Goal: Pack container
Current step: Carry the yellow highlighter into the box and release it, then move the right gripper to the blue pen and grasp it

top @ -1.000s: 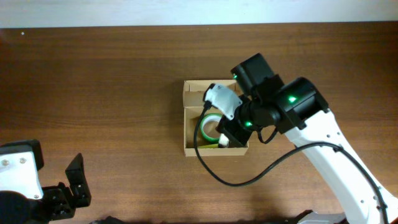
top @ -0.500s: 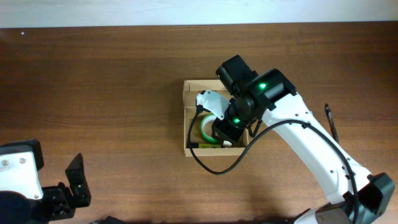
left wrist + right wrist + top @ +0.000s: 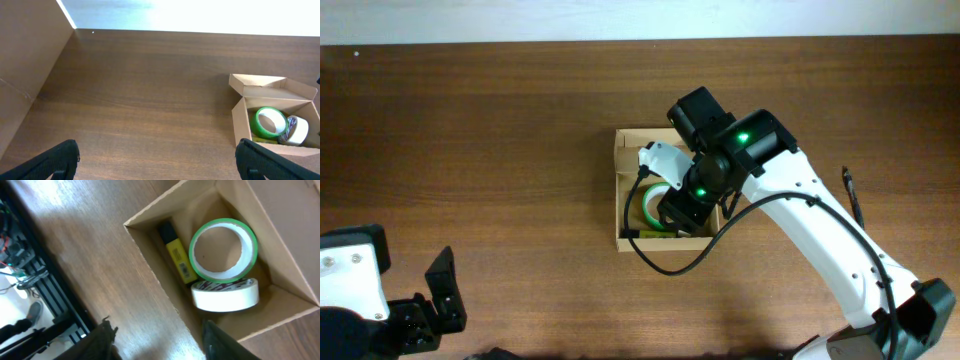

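On a dark brown wood-grain table (image 3: 470, 130) beside a pale wall (image 3: 620, 18), the container (image 3: 620, 200) sits open, right of centre. It holds a green tape roll (image 3: 223, 250), a white tape roll (image 3: 226, 294) and a yellow marker (image 3: 178, 260) whose label is too blurred to read. The right gripper (image 3: 160, 335) hovers above, jaws apart and empty. The left gripper (image 3: 157, 157) is spread wide at the table's near-left corner.

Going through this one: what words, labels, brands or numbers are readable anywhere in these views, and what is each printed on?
Nothing here can be read as text.
Yellow marker: a dark printed patch on its barrel, too small and blurred to read.
White tape roll: dark marks along the rim of its core, blurred and unreadable.
Green tape roll: no print visible.
Cardboard box: plain sides, no print visible.
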`<state>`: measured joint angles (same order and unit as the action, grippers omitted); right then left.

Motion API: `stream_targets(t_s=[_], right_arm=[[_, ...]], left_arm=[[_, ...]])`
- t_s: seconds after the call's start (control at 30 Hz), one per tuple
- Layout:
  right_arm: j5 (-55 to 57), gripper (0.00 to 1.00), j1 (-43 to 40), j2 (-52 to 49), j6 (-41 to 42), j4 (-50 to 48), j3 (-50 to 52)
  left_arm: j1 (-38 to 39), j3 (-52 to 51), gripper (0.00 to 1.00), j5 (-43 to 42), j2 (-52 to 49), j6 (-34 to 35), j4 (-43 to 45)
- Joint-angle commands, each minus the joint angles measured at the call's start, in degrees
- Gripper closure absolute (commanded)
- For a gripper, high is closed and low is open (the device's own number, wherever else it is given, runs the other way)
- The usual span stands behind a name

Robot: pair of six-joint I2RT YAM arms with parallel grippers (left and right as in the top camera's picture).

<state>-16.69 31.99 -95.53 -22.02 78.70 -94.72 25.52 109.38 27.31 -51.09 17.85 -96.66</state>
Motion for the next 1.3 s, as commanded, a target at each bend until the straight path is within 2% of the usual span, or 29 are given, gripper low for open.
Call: stream_targets(t_s=[0.0, 0.2, 0.3, 0.43, 0.5, 0.67, 0.93, 1.03, 1.27], right_arm=[[1.90, 0.39, -0.42, 0.66, 0.46, -0.55, -1.25], [1.73, 0.38, -2.54, 0.66, 2.01, -1.75, -1.68], [2.19, 0.33, -3.61, 0.68, 3.80, -3.13, -2.80], [6.32, 0.21, -6.67, 0.70, 12.70, -8.04, -4.04], [9.94, 0.10, -9.94, 0.63, 18.43, -9.79, -4.04], [16.52, 0.05, -18.10, 0.52, 25.40, -9.07, -3.96], [17.57, 0.05, -32.81, -0.26, 25.24, -5.22, -3.02], [17.40, 0.04, -36.72, -2.19, 22.53, -2.58, -1.68], [17.42, 0.02, -39.23, -6.62, 20.81, -2.43, 5.46]], left_arm=[[-0.24, -0.15, 0.01, 1.05, 0.33, 0.50, 0.00], [-0.24, -0.15, 0.01, 1.05, 0.33, 0.52, 0.00], [-0.24, -0.15, 0.01, 1.05, 0.33, 0.52, 0.00], [-0.24, -0.15, 0.00, 1.05, 0.33, 0.52, 0.00], [-0.24, -0.15, 0.00, 1.05, 0.33, 0.52, 0.00], [-0.24, -0.15, 0.00, 1.05, 0.33, 0.52, 0.00], [-0.24, -0.17, 0.01, 1.05, 0.33, 0.52, 0.00], [-0.24, -0.17, 0.01, 1.05, 0.33, 0.52, 0.00], [-0.24, -0.17, 0.00, 1.66, 0.33, 0.50, 0.00]])
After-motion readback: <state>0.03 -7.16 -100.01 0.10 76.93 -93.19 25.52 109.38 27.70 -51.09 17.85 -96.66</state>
